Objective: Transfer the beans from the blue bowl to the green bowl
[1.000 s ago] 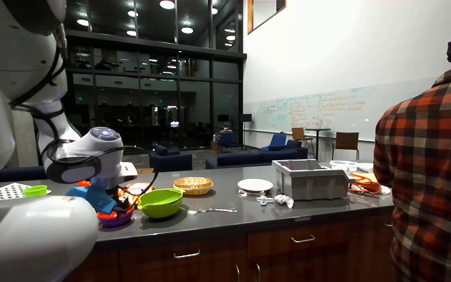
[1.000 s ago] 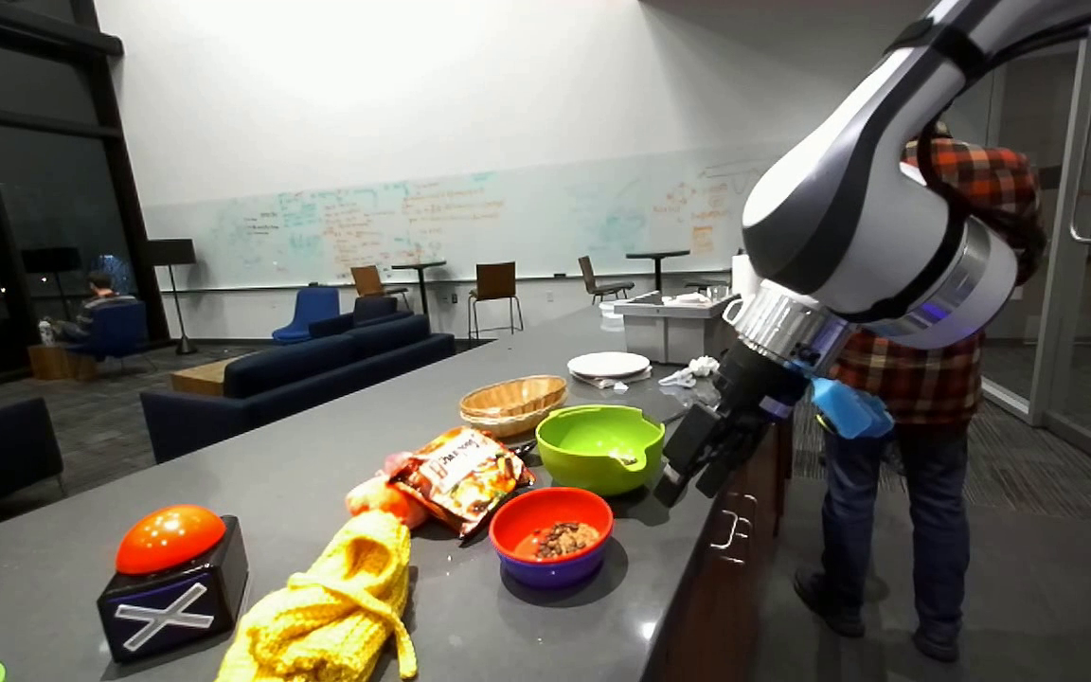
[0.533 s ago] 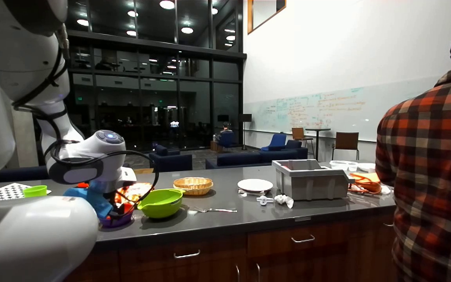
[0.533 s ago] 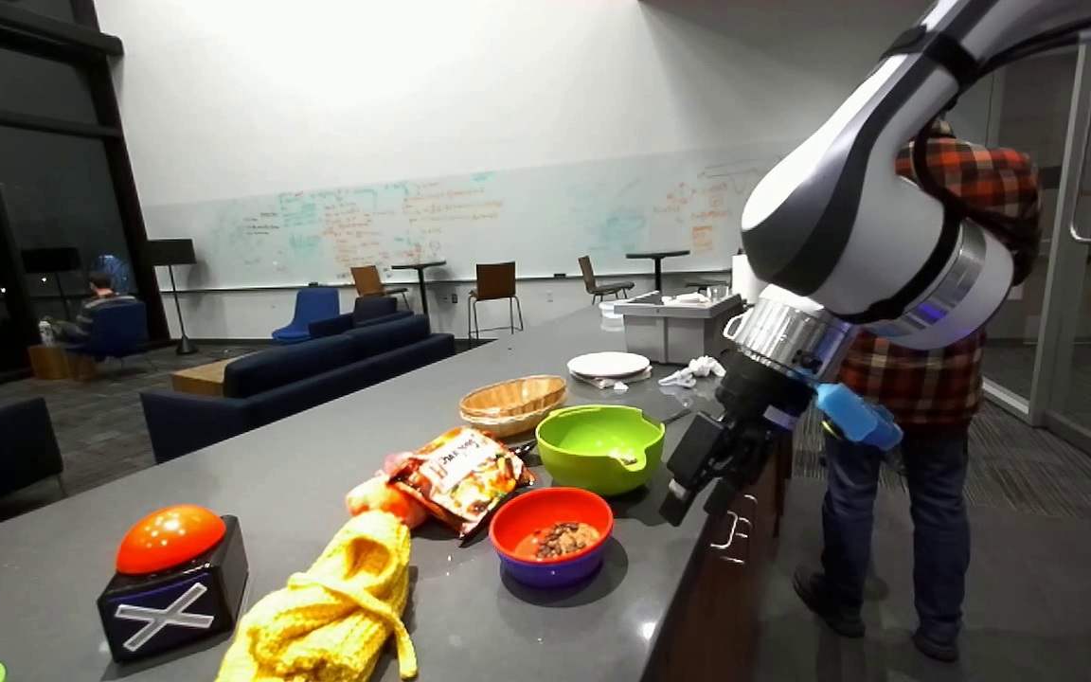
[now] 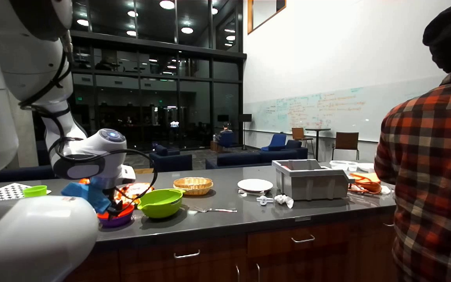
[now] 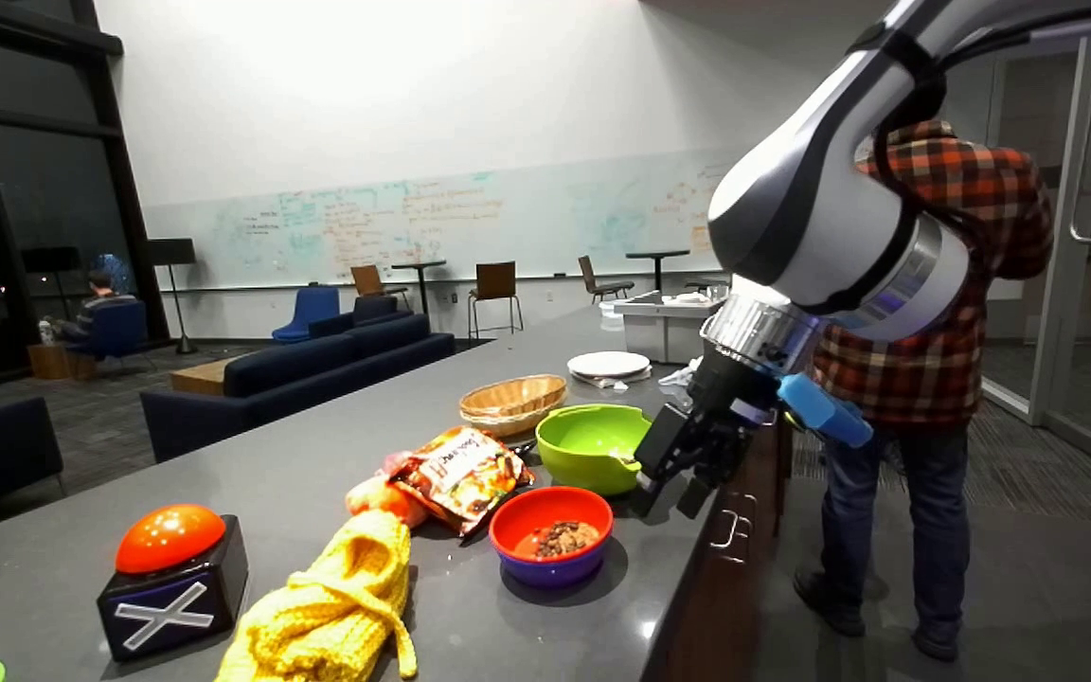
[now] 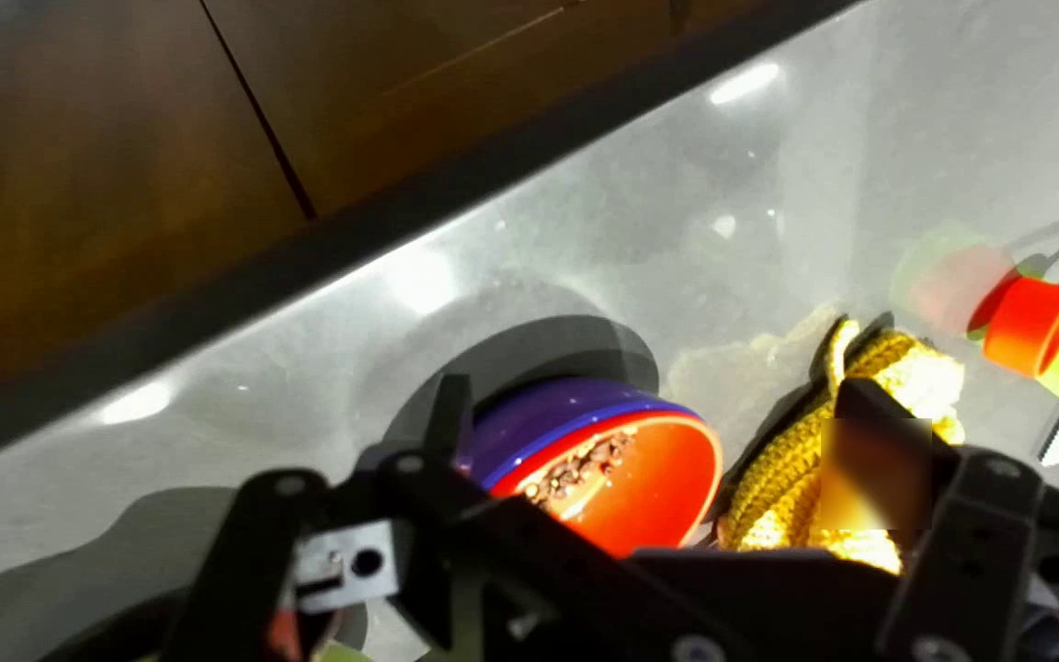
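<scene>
The blue bowl is bluish-purple, with a red bowl (image 6: 522, 521) nested in it. It stands near the counter's front edge in both exterior views (image 6: 550, 573) (image 5: 114, 222) and in the wrist view (image 7: 566, 405). Small brown beans (image 6: 569, 540) lie inside the red bowl; they also show in the wrist view (image 7: 589, 464). The wide lime-green bowl (image 6: 593, 474) (image 5: 162, 209) stands close beside it. My gripper (image 6: 669, 500) is open and empty, tilted, above the counter's front edge beside the bowls. In the wrist view, the blue bowl shows between the spread fingers (image 7: 451, 418), beyond them.
A snack bag (image 6: 460, 474) lies beside the bowls. A yellow knitted item (image 6: 328, 597) and a red button box (image 6: 171, 540) lie nearer. A basket (image 6: 512, 403), a white plate (image 6: 608, 365), a fork (image 5: 217, 210) and a grey bin (image 5: 311, 182) stand or lie farther along.
The gripper dipped slightly, then rose again and shifted toward the bowls, leftward in an exterior view. It stays open. The bowls and beans have not moved. The person's head has turned.
</scene>
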Controlling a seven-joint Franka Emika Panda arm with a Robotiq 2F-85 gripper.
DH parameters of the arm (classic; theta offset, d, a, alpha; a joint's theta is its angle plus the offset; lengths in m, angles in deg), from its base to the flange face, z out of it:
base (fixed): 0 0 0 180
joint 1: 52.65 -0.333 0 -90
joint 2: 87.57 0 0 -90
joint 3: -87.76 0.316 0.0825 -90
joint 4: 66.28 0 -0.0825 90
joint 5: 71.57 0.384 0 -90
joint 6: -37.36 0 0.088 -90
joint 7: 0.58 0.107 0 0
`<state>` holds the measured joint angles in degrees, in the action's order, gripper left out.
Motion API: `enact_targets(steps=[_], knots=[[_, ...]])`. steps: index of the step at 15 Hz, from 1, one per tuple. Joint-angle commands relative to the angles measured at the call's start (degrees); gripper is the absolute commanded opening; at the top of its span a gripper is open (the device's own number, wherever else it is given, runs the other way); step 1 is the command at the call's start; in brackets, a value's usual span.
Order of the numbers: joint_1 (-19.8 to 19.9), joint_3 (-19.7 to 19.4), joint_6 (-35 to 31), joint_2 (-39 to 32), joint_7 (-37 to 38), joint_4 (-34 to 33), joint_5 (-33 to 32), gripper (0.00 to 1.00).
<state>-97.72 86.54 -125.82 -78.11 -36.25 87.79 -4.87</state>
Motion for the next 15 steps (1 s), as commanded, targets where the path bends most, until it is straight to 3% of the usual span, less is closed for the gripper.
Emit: enact_targets(steps=[1,8,10,15], knots=[[-1.4,0.0,-2.3,-4.5,-3.9,-5.5,6.2,1.00],[-2.1,0.8,-3.5,-10.4,-13.4,-12.2,16.4,1.00],[-2.0,1.0,-4.0,-11.4,-13.7,-12.5,16.1,1.00],[-2.3,1.3,-7.8,-13.1,-9.4,-11.7,7.7,1.00]])
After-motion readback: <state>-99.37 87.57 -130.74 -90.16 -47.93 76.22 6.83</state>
